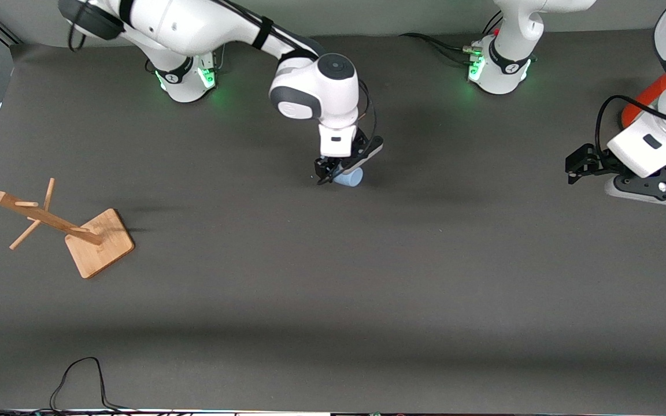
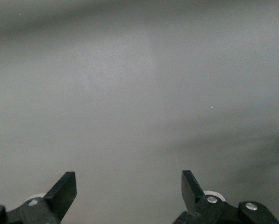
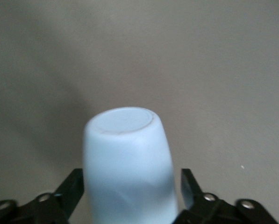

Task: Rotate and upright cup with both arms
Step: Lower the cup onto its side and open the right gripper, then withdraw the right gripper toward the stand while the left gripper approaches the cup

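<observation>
The pale-blue cup (image 1: 350,178) is in the air above the grey mat in the middle of the table, nearer the robots' bases than the front camera. My right gripper (image 1: 336,171) is at it with the jaws open on either side of its body. In the right wrist view the cup (image 3: 127,163) fills the space between the fingers, its flat base pointing away from the camera. One finger (image 3: 75,186) is against its wall and a thin gap shows at the other. My left gripper (image 1: 579,164) is open and empty over the mat at the left arm's end, waiting.
A wooden peg rack (image 1: 50,218) on a square base (image 1: 102,245) stands toward the right arm's end, nearer the front camera. An orange-red part of the left arm shows just above its gripper. A black cable (image 1: 78,375) lies at the front edge.
</observation>
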Robot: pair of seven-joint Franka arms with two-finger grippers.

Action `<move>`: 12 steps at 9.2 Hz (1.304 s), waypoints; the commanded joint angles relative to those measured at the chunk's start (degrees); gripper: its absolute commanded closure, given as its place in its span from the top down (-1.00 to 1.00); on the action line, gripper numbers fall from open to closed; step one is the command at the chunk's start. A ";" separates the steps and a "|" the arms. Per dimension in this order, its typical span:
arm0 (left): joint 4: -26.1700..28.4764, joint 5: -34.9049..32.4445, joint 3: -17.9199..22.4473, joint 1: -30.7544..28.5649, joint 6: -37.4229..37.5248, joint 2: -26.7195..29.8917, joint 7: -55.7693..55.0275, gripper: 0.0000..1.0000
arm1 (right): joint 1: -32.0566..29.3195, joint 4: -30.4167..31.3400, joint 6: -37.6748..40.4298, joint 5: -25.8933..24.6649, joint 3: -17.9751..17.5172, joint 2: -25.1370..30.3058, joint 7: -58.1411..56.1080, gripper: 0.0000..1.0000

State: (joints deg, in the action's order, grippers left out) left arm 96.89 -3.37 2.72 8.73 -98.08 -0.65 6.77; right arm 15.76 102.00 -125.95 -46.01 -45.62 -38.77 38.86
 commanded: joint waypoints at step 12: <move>-4.16 -1.36 -6.91 5.92 5.96 -3.13 -11.77 1.00 | -5.13 -20.35 20.92 40.53 27.45 17.74 3.16 1.00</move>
State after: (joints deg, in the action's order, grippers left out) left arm 95.26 -3.30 -1.22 11.24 -94.80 -3.27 2.98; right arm 9.17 80.62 -105.14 -9.65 -25.58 -24.11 41.69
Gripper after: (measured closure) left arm 0.000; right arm 0.000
